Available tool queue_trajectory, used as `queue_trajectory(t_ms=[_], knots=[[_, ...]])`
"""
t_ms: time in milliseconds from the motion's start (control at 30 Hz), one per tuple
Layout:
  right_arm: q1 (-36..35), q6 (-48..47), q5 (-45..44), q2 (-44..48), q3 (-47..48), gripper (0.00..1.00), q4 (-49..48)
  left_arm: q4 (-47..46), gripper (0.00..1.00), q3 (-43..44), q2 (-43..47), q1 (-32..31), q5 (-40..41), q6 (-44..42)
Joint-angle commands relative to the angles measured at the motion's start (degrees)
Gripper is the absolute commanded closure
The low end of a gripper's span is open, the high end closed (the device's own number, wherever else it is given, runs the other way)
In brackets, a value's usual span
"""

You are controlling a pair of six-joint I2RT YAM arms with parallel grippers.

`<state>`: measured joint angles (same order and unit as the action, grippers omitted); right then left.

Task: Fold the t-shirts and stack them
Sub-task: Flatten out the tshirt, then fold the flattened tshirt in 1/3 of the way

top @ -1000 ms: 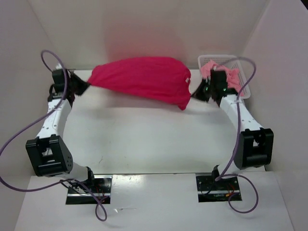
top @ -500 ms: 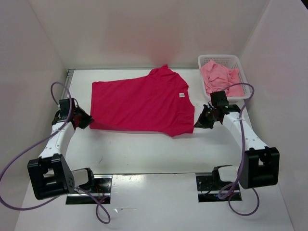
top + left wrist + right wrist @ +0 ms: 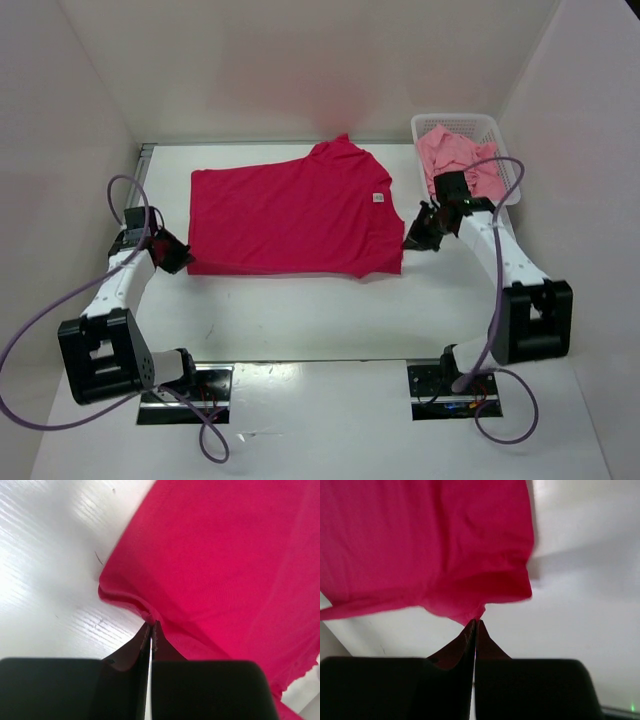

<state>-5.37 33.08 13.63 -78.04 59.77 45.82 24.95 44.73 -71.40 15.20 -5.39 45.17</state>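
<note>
The crimson shirt (image 3: 290,220) lies spread flat across the far half of the table (image 3: 300,310), its collar toward the right. The left gripper (image 3: 182,256) is clenched on the shirt's near left corner, and the right gripper (image 3: 410,240) pinches its near right edge. A pink shirt (image 3: 450,155) sits crumpled in the white basket (image 3: 503,140) at the far right corner.
</note>
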Motion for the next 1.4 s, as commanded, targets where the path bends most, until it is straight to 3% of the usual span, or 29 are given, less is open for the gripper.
queue_trajectory(t_ms=[0, 400, 1033, 1100, 1133, 1200, 1367], knots=[[0.00, -1.43, -2.46, -7.72, 8.07, 1.00, -9.25, -2.27, 1.00, 2.81, -4.09, 0.36, -0.15, -0.08], [-1.23, -3.73, -6.59, -28.20, 30.05, 1.00, -10.14, -7.01, 1.00, 9.14, -13.06, 0.36, 0.91, 1.67], [-4.13, -4.25, -12.22, -49.57, 57.21, 1.00, -6.36, -11.85, 1.00, 18.37, -30.02, 0.36, 0.91, 2.73], [-4.13, -4.25, -12.84, -50.46, 59.05, 0.99, -6.36, -12.64, 0.92, 19.08, -30.56, 0.36, 0.91, 2.73], [-4.13, -4.25, -12.84, -50.98, 59.67, 0.97, -6.36, -13.43, 0.81, 19.60, -30.56, 0.36, 1.51, 3.34], [-4.65, -3.73, -12.84, -50.98, 61.43, 0.92, -6.36, -14.05, 0.76, 19.61, -30.04, 0.97, 1.52, 3.96], [-4.65, -3.73, -12.84, -48.79, 63.28, 0.76, -6.36, -12.12, 0.53, 19.26, -25.47, 3.60, 1.52, 3.96]])
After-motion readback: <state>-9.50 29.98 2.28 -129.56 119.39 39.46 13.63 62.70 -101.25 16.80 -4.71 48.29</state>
